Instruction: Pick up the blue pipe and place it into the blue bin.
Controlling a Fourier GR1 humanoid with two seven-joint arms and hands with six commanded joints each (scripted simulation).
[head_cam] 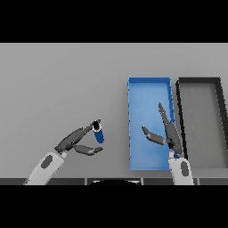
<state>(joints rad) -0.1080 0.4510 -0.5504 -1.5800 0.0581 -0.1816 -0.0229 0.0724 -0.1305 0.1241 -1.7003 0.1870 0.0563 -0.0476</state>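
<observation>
Grey table point(58, 80) carries two bins: one blue bin point(149, 84), one black bin point(199, 82) just right of it. Right hand point(171, 136) hangs over the blue bin, fingers straight, thumb spread. Left hand point(75, 141), left of the bin, is open, not yet gripping the one blue pipe point(98, 133) at its fingertips.

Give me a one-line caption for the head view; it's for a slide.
Left hand open at the blue pipe beside the blue bin; right hand open over it.
</observation>
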